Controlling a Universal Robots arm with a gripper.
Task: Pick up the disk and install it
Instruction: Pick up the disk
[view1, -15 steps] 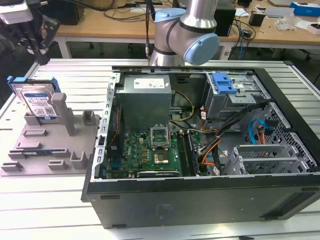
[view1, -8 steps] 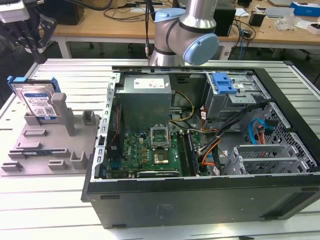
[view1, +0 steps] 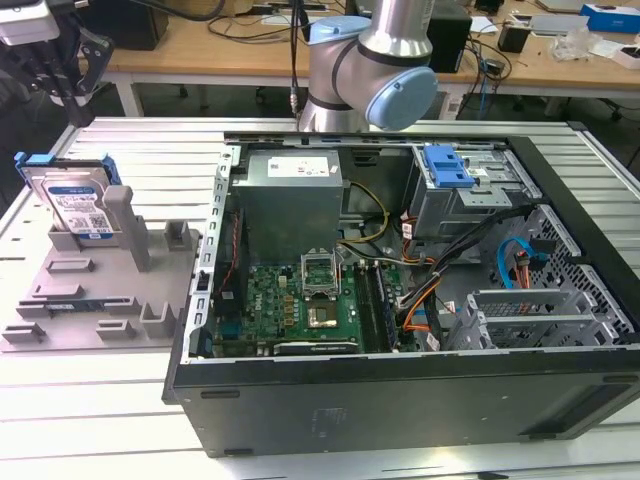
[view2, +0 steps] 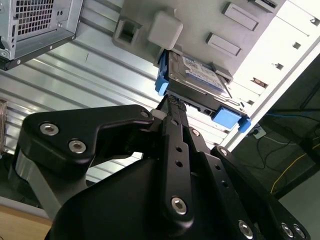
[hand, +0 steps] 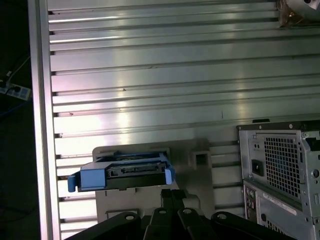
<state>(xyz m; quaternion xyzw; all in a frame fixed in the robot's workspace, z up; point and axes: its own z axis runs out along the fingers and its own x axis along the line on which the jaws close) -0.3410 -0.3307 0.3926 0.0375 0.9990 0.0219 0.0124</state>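
Note:
The disk (view1: 75, 205) is a silver hard drive in a bright blue bracket. It stands tilted on edge in a slot of the grey holder (view1: 100, 295), at the exterior view's left. My gripper (view1: 72, 85) hangs above it, apart from it, with its black fingers closed together and nothing between them. Both wrist views look down past the gripper (view2: 172, 101) (hand: 172, 192) at the disk (view2: 197, 75) (hand: 125, 172). Its blue bracket end and connector edge face the fingertips, with a small gap between.
An open computer case (view1: 400, 400) lies to the exterior view's right of the holder. Inside are a grey power supply (view1: 290, 195), a motherboard, cables and a drive cage with a blue latch (view1: 445, 165). The arm's base (view1: 370, 70) stands behind it on the slatted metal table (view1: 100, 420).

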